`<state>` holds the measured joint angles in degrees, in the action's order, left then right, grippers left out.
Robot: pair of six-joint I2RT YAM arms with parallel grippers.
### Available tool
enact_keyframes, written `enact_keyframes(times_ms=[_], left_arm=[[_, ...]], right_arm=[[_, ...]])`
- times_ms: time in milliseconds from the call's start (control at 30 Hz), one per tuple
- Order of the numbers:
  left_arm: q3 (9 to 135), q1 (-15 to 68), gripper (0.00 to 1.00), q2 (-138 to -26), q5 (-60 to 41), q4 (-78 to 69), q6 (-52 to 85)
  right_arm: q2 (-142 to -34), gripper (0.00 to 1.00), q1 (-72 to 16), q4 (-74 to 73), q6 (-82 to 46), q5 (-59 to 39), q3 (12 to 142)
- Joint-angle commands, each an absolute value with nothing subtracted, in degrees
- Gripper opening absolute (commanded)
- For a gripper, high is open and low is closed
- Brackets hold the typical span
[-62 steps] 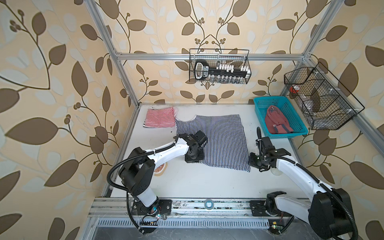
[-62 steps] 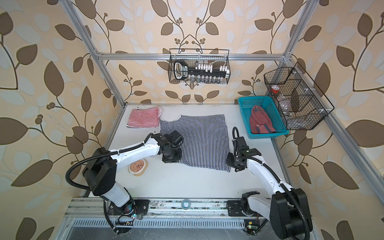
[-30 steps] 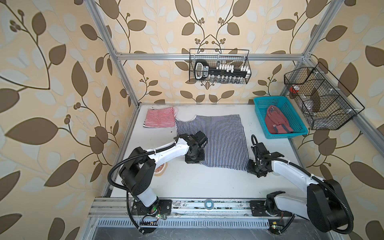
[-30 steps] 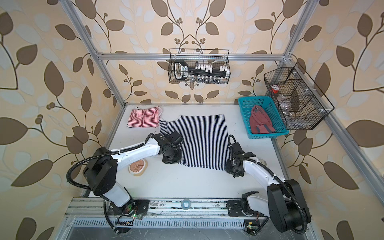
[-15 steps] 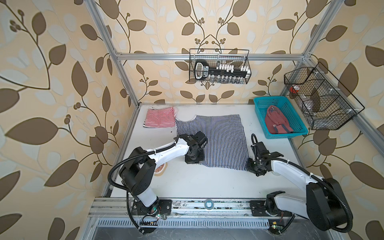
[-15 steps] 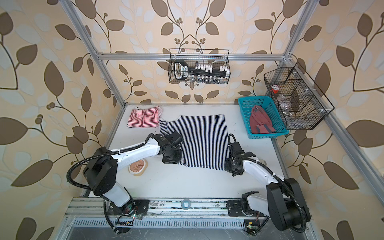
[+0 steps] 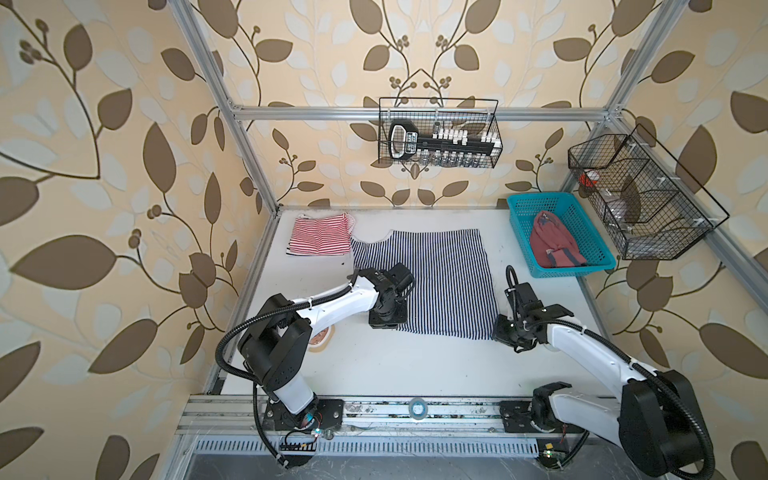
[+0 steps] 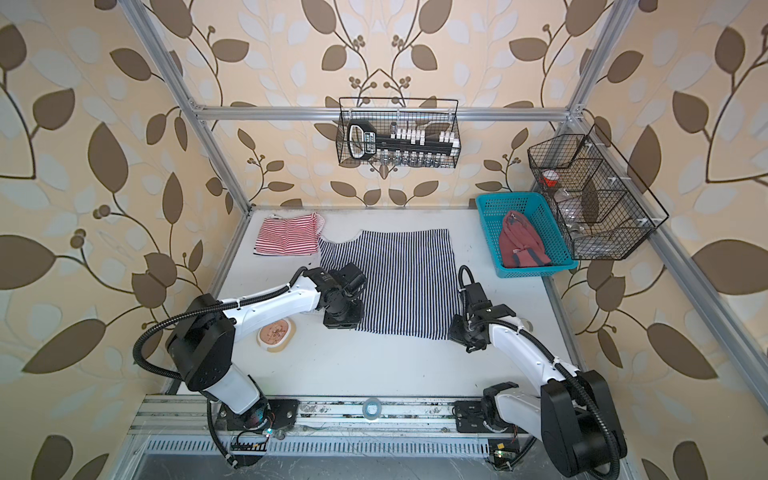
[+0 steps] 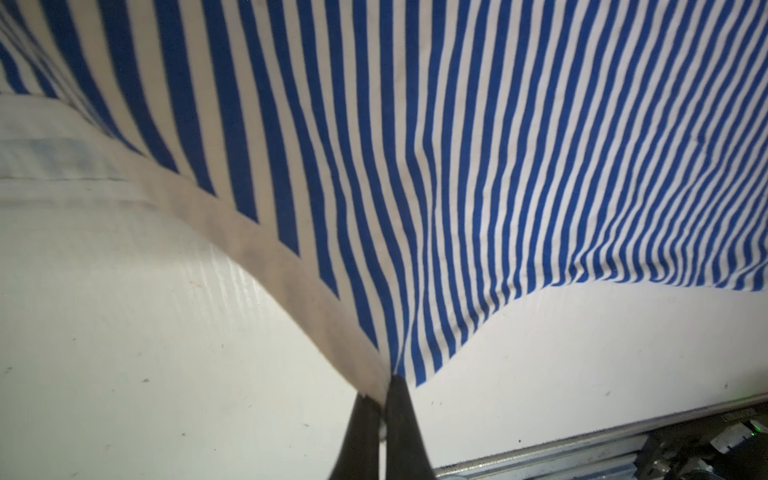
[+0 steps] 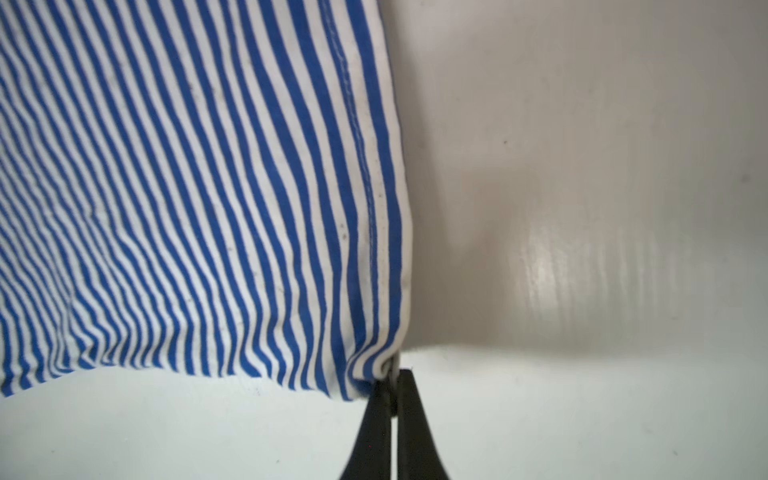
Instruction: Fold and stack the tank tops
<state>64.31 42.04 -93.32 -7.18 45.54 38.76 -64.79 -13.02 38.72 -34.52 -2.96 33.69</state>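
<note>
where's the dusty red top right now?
In both top views the dusty red top lies bunched in the teal basket at the far right, next to the wire rack and well apart from the navy striped top.

1. We see the left arm (image 7: 340,301) as glossy white moulded links joined by matte black cylindrical joint housings.
2. The right arm (image 7: 582,345) has the same white shells and black joints, with a bulky black drum at its shoulder.
3. A ribbed black cable hose (image 7: 221,355) curves out of each shoulder. We also see a thinner black cable along the left white link, bound with pale ties.
4. Each wrist carries a boxy black camera block (image 7: 401,277).
5. A flat black base plate (image 7: 332,409) sits under each arm.
6. The left gripper (image 9: 381,392) and right gripper (image 10: 392,380) each show two matte black fingers tapering to thin tips.
</note>
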Motion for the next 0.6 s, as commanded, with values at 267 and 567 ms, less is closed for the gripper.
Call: enact_keyframes(times_ms=[267,567], left_arm=[[68.32,41.6,0.0,-93.03,-5.23,51.15,34.05],[77.56,38.05,0.0,-98.99,-4.56,56.27,28.71]], right_arm=[[-64.52,0.0,-9.34,44.23,-28.41,-4.8,42.86],[-73.62,0.0,-6.32,43.53,-23.38,-6.75,50.41]])
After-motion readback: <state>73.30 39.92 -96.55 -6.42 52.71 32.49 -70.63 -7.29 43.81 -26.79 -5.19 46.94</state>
